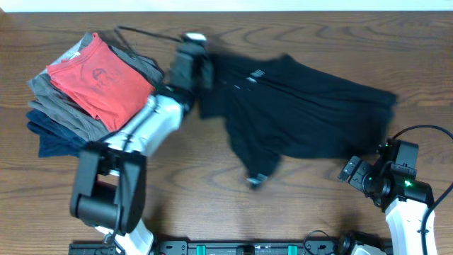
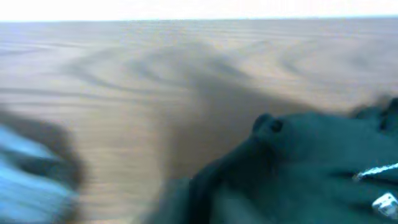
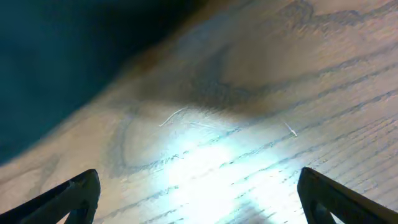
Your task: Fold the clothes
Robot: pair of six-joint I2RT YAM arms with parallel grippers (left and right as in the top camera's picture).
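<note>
The black shirt (image 1: 304, 113) lies crumpled across the middle and right of the table, with white lettering (image 1: 256, 73) near its far left part and a small white mark (image 1: 256, 180) at its near tip. My left gripper (image 1: 192, 60) is at the shirt's far left edge and looks shut on the fabric. The left wrist view is blurred, with the dark cloth (image 2: 311, 168) bunched up to the jaws. My right gripper (image 1: 352, 170) is open and empty over bare wood (image 3: 196, 199), just off the shirt's near right edge (image 3: 62, 56).
A stack of folded clothes sits at the far left: a red tee (image 1: 99, 74) on top of grey and navy garments (image 1: 56, 117). It is close beside my left arm. A black cable (image 1: 145, 33) runs behind the stack.
</note>
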